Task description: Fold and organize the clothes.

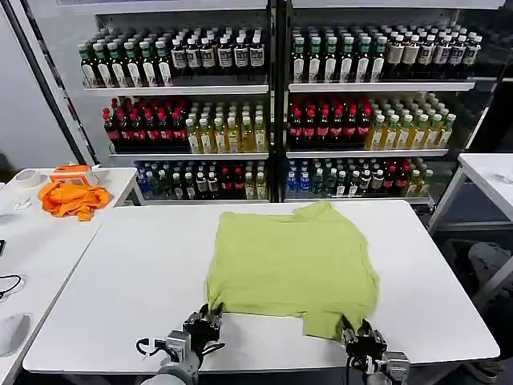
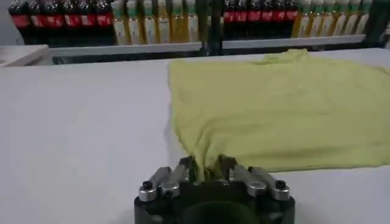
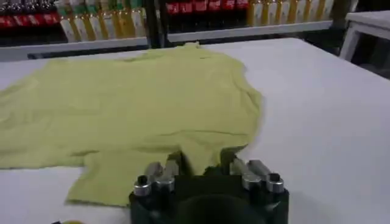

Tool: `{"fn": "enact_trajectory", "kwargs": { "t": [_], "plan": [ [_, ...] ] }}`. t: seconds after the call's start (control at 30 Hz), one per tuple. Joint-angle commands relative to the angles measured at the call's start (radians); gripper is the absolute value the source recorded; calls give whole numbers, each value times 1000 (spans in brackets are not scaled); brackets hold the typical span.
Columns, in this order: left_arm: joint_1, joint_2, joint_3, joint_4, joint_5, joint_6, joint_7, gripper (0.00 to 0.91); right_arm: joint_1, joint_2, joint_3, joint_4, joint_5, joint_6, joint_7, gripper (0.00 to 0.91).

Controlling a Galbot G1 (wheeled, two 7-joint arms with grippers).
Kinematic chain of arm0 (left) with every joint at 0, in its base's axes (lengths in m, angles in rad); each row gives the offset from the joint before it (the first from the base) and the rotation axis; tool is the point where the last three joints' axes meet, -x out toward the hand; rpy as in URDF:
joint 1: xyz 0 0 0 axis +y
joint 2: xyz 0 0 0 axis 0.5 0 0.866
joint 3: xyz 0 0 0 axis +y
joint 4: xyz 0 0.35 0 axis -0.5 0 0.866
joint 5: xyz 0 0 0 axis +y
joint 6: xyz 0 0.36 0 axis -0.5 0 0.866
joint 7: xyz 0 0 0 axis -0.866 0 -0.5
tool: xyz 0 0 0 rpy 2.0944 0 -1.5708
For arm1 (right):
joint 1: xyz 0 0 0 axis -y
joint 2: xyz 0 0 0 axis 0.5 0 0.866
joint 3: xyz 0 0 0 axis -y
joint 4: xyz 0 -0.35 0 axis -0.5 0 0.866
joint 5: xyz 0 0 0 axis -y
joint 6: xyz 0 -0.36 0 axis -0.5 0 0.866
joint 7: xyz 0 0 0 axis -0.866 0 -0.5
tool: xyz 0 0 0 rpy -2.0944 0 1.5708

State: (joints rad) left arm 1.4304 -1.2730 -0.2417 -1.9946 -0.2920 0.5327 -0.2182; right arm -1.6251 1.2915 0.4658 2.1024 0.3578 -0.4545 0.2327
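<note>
Two grippers at near side edge of T-shirt (image 1: pixel 292 261), flat on white worktop (image 1: pixel 120 273); left gripper (image 1: pixel 205 322) pinching near-left corner, right gripper (image 1: pixel 361 337) pinching near-right flap; both corners held, I judge, so side edge lifts evenly for fold toward far side.

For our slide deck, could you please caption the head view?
Both the left gripper and right gripper pinch the near edge of the lime-green T-shirt on the white table.
</note>
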Motion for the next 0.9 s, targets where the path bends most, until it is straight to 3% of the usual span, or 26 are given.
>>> {"fn": "enact_trajectory", "kwargs": {
  "t": [0.03,0.63,0.9],
  "plan": [
    [9,-2,-3,-9,-16,-10,3,20,6,0,0,-3,5,5,4,0],
    [168,25,-70,-254,-15,-61,0,20,-154,-77,162,262,29,32,-10,0],
    [108,66,-56,-213,-18,-63,7,20,-17,-123,158,183,57,23,-7,0]
  ]
}}
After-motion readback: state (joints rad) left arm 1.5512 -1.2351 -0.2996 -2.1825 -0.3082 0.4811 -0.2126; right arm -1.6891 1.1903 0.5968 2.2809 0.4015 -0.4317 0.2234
